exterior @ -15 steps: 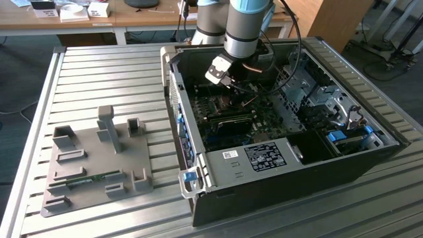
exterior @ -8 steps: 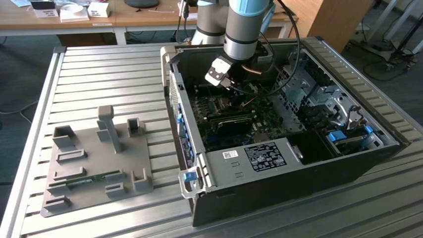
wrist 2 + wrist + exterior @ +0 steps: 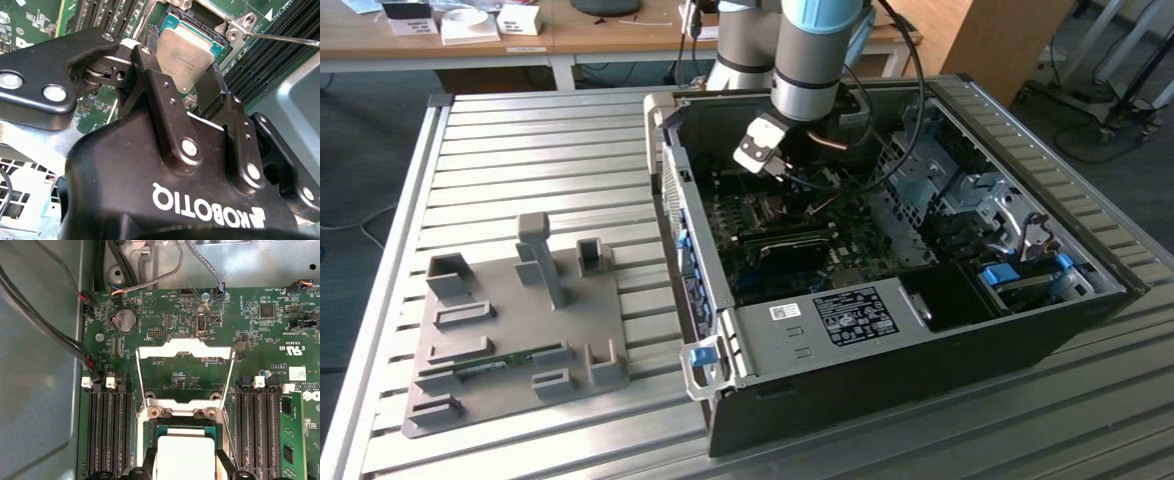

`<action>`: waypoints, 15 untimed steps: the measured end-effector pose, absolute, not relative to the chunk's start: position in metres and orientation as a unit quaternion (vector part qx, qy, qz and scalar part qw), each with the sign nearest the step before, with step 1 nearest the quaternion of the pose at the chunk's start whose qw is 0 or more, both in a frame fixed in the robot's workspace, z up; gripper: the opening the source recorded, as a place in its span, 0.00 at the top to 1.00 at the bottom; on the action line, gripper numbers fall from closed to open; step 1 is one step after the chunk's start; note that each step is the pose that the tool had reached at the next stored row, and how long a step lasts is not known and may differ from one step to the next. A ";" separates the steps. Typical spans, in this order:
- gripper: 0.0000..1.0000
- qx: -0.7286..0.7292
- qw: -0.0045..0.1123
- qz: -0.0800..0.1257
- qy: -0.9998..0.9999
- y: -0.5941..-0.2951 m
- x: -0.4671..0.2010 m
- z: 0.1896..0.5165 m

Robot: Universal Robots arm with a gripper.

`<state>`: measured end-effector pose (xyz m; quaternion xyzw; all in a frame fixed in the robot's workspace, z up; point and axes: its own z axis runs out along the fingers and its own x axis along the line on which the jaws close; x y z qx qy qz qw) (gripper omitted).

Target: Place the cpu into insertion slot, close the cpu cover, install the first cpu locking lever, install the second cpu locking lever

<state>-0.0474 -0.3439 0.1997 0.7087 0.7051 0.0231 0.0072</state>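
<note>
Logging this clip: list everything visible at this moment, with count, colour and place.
table: 1, silver, slatted, under everything
case: 1, black, open, on the table
tray: 1, grey, on the table, exterior view's left
motherboard: 1, green, inside the case
slot: 1, dark with silver rim, on the motherboard
cpu: 1, silver-grey, at the slot
cover: 1, silver, flipped open beside the slot
levers: 2, thin silver rods, by the slot
memory slots: several, black, flanking the slot
memory stick: 2, green, one in a memory slot, one in the tray
coin cell: 1, silver, on the motherboard
cables: several, black and grey, along the case wall
arm: 1, grey and blue, above the case
gripper: 1, black, shut on the cpu
</note>
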 end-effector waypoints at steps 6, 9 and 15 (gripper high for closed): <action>0.46 0.709 0.007 0.023 0.705 -0.343 -0.047 0.195; 0.46 0.709 0.007 0.023 0.705 -0.343 -0.047 0.195; 0.46 0.709 0.007 0.023 0.705 -0.343 -0.047 0.194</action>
